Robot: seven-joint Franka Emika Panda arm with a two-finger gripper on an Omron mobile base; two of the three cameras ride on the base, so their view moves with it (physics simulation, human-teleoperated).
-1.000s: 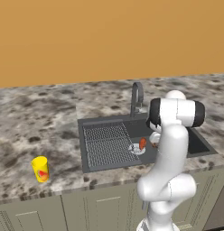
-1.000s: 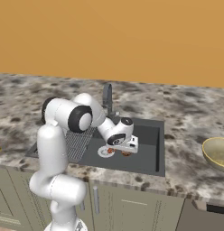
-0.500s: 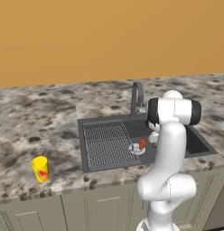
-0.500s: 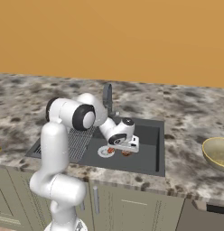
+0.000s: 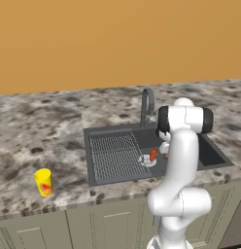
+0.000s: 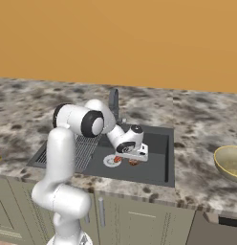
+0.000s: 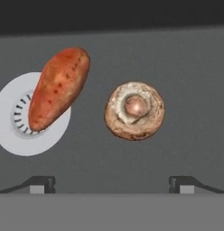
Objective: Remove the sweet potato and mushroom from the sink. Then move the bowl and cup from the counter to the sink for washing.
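Observation:
The sweet potato (image 7: 59, 88) lies on the sink floor with one end over the round silver drain (image 7: 14, 133). Just beside it, apart from it, the mushroom (image 7: 134, 110) rests cap down with its stem up. My gripper (image 7: 113, 184) hovers low over both, open wide, with nothing between the fingers. From the right base view the gripper (image 6: 132, 156) hangs inside the sink (image 6: 154, 165) above the sweet potato (image 6: 117, 159) and mushroom (image 6: 134, 162). The bowl (image 6: 230, 162) sits on the counter far right. The cup (image 5: 43, 182) stands on the counter left of the sink (image 5: 117, 151).
A grey arched faucet (image 5: 147, 104) rises behind the basin, close to my arm. The ribbed drainer grid (image 5: 112, 154) fills the sink's left half. Speckled stone counter (image 5: 40, 131) runs both ways, with an orange wall behind.
The hand has dropped a little lower into the sink toward the two vegetables. The jaws stay wide open and the vegetables have not moved.

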